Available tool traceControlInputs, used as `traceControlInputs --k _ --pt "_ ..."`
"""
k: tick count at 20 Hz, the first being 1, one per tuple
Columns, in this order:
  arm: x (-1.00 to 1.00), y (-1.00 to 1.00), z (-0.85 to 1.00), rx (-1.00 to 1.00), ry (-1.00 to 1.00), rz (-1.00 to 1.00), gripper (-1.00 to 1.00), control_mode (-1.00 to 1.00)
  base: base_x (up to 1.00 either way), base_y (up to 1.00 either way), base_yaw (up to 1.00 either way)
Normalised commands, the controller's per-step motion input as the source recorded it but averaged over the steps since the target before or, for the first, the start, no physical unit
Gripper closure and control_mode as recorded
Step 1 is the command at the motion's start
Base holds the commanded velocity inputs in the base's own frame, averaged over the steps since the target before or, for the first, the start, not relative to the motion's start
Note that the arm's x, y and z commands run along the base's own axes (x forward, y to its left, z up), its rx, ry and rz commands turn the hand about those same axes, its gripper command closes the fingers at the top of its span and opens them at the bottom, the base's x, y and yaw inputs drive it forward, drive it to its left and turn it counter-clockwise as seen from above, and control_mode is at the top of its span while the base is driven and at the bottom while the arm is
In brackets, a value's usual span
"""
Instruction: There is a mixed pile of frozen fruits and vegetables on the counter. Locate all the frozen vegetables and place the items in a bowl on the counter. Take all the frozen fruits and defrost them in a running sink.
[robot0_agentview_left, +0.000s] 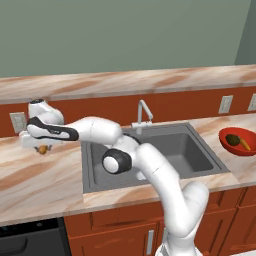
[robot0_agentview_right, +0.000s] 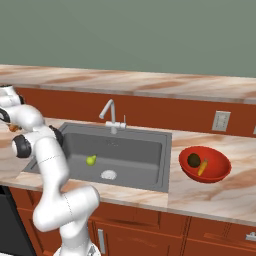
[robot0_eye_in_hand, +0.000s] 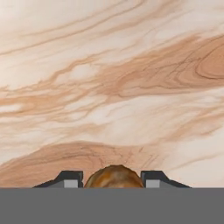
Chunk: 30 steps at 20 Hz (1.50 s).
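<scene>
Gripper (robot0_eye_in_hand: 113, 178) looks clamped on the small orange ball (robot0_eye_in_hand: 113, 176) — only its top shows, so it might pop out over the counter (robot0_eye_in_hand: 109, 87) before reaching the sink (robot0_agentview_left: 155, 150).

The small orange ball (robot0_eye_in_hand: 114, 176) is being cut off at its lower half in the hand view, between the fingertips (robot0_eye_in_hand: 69, 179) of the gripper (robot0_eye_in_hand: 113, 180). In the left base view the gripper (robot0_agentview_left: 44, 148) is being largely hidden by the hand. The bowl (robot0_agentview_left: 223, 136) is being clipped by the right edge.
</scene>
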Motion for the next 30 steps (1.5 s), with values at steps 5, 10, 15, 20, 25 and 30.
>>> traceControlInputs --k 5,10,15,20,25,30 --pt "-0.40 -1.00 0.31 -0.05 0.07 -0.01 1.00 -1.00 0.00 0.00 0.00" --pt "-0.44 -1.00 -0.02 0.00 0.08 -0.01 1.00 -1.00 0.00 0.00 0.00" --pt "-0.47 -1.00 -0.25 0.00 -0.06 0.00 1.00 -1.00 0.00 0.00 0.00" --pt "-0.50 -1.00 -0.08 0.00 -0.13 0.00 1.00 -1.00 0.00 0.00 0.00" --pt "-0.40 -1.00 -0.01 0.04 -0.11 0.02 1.00 -1.00 0.00 0.00 0.00" --pt "0.14 -0.99 -0.34 0.07 0.01 0.06 1.00 -1.00 0.00 0.00 0.00"
